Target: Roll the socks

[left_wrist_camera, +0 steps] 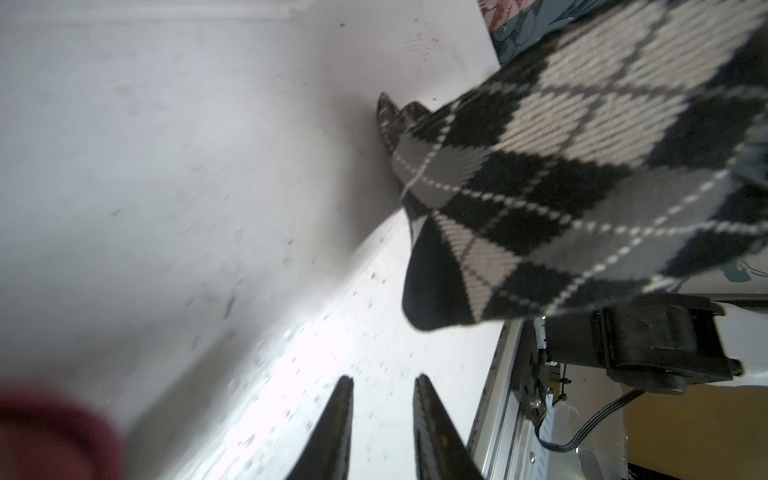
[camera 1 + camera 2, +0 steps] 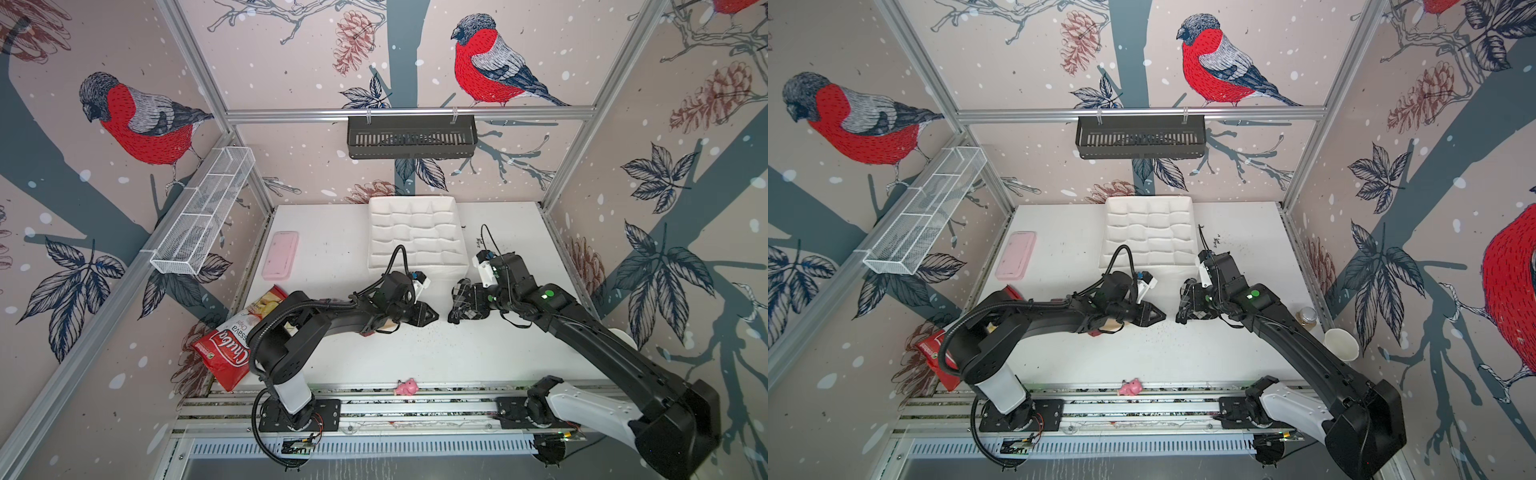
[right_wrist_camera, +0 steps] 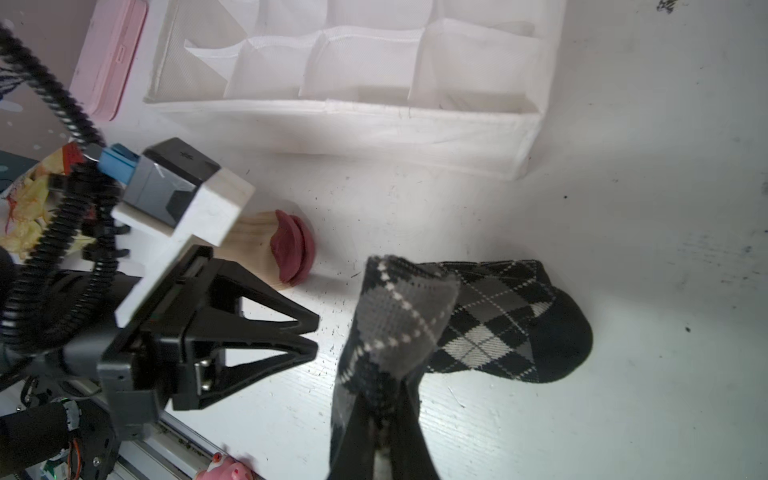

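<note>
My right gripper (image 2: 466, 306) is clamped on the black-grey-white argyle sock (image 3: 490, 320). It pinches a folded-over part of the sock up off the white table (image 2: 457, 357), while the black toe hangs in the air, in front of the white fabric organizer (image 3: 353, 124) on the side nearest the arm bases. My left gripper (image 3: 316, 332) points at that sock from just beside it, its jaws a narrow slit apart and gripping nothing. The tan sock (image 3: 253, 245), its maroon end showing, lies under that arm's wrist, also in front of the organizer. Well off the organizer's front left corner lies the red-and-white chips bag (image 2: 228, 349), upside down to me. It carries a white script logo that I cannot spell for certain, and I can read the letters "ssava" and "Chip".
</note>
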`<act>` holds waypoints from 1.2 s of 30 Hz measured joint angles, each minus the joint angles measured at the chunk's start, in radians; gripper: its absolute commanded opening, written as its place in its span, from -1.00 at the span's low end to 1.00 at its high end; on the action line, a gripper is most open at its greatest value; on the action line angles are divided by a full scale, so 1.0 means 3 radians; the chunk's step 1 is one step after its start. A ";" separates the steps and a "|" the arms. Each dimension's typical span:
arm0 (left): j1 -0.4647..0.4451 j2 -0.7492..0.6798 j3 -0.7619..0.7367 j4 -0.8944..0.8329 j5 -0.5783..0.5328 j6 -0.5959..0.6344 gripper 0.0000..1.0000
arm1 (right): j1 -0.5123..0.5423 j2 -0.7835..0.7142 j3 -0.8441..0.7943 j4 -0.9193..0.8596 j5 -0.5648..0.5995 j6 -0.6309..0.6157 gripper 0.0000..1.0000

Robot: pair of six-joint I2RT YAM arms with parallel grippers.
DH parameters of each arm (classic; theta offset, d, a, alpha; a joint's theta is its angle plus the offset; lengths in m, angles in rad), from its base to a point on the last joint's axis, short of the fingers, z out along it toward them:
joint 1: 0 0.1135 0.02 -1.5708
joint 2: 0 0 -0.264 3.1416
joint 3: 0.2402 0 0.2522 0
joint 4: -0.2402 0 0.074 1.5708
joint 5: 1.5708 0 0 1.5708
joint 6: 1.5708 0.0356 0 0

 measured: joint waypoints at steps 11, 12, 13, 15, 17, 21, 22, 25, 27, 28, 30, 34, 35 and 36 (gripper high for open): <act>0.0197 -0.0523 -0.0256 -0.0418 -0.0256 0.0169 -0.42 | 0.0614 0.0988 0.0079 0.0205 0.0156 0.0013 -0.97; 0.0197 -0.0523 -0.0262 -0.0426 -0.0257 0.0175 -0.42 | 0.0645 0.1048 0.0085 0.0256 0.0150 0.0015 -0.98; 0.0196 -0.0523 -0.0272 -0.0426 -0.0256 0.0183 -0.42 | 0.0664 0.1100 0.0086 0.0305 0.0130 0.0023 -0.97; 0.0195 -0.0523 -0.0285 -0.0434 -0.0257 0.0197 -0.42 | 0.0666 0.1156 0.0060 0.0421 0.0038 0.0088 -0.98; 0.0196 -0.0525 -0.0291 -0.0449 -0.0261 0.0200 -0.43 | 0.0647 0.1161 -0.0036 0.0587 -0.0107 0.0112 -0.97; 0.0196 -0.0537 -0.0282 -0.0515 -0.0315 0.0237 -0.43 | 0.0502 0.1091 -0.0370 0.0954 -0.0498 0.0281 -0.97; 0.0196 -0.0537 -0.0273 -0.0547 -0.0333 0.0263 -0.43 | 0.0455 0.1071 -0.0462 0.1047 -0.0605 0.0308 -0.97; 0.0195 -0.0523 -0.0219 -0.0615 -0.0343 0.0299 -0.43 | 0.0352 0.1063 -0.0673 0.1293 -0.0825 0.0448 -0.97; 0.0178 -0.0497 -0.0158 -0.0646 -0.0355 0.0313 -0.42 | 0.0306 0.1076 -0.0764 0.1427 -0.0946 0.0462 -0.97; 0.0155 -0.0474 -0.0116 -0.0657 -0.0366 0.0318 -0.43 | 0.0273 0.1088 -0.0802 0.1499 -0.1005 0.0514 -0.97; 0.0081 -0.0413 -0.0022 -0.0693 -0.0397 0.0341 -0.43 | 0.0207 0.1110 -0.0853 0.1577 -0.1072 0.0529 -0.96; -0.0081 -0.0188 0.0238 -0.0699 -0.0408 0.0374 -0.43 | 0.0103 0.1146 -0.0933 0.1699 -0.1155 0.0551 -0.96; -0.0116 -0.0114 0.0300 -0.0697 -0.0407 0.0375 -0.44 | 0.0076 0.1146 -0.0959 0.1732 -0.1184 0.0582 -0.96; -0.0140 -0.0052 0.0347 -0.0694 -0.0406 0.0375 -0.44 | 0.0050 0.1146 -0.0982 0.1755 -0.1202 0.0593 -0.96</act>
